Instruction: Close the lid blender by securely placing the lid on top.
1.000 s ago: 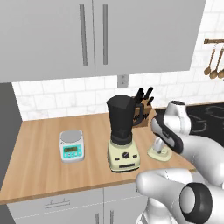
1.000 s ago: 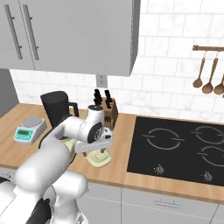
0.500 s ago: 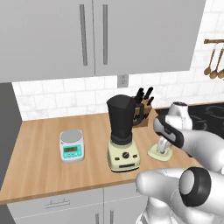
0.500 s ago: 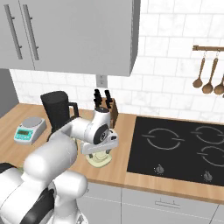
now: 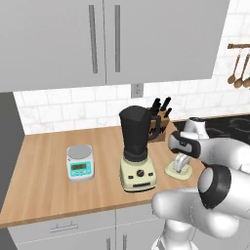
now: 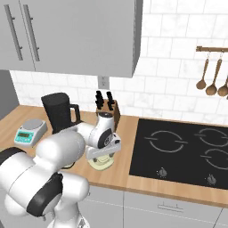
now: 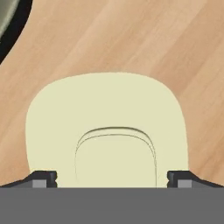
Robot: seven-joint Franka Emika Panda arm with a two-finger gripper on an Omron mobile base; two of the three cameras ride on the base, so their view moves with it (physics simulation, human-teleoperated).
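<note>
Lid: cream rounded square, raised knob

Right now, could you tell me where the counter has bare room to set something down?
The widest bare patch lies left of the scale, toward the counter's left end, and along the front edge before scale and blender. A narrower gap separates those two. It is crowded right of the blender: the lid lies there under the claw, with the knife block behind and the cooktop beyond.
</note>
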